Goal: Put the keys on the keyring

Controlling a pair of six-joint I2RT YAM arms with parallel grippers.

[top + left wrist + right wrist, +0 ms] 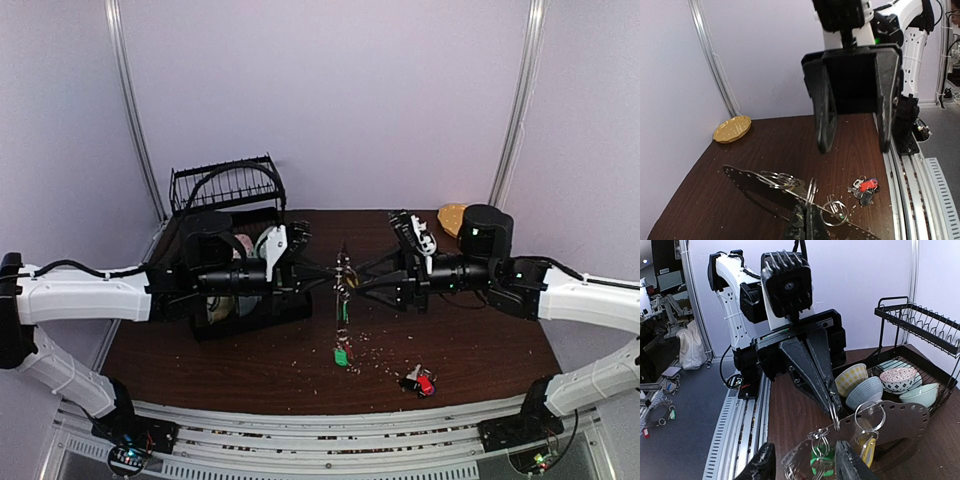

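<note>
The keyring (343, 268) hangs on edge above the table between my two grippers. My left gripper (333, 287) is shut on its rim. In the left wrist view my left gripper (807, 220) pinches the ring (752, 182), which carries several split rings. My right gripper (358, 286) is open, its jaws on either side of the ring's near part (905, 417). In the right wrist view a green-tagged key (822, 461) hangs between my right gripper's (804, 456) fingers and a yellow-tagged key (867, 447) hangs beside them. Red- and black-tagged keys (420, 381) lie loose on the table.
A black dish rack (225, 195) with bowls (867, 390) stands at the back left, close behind my left arm. A tan plate (452, 217) lies at the back right. Small crumbs are scattered on the dark table (250, 370) near its front edge.
</note>
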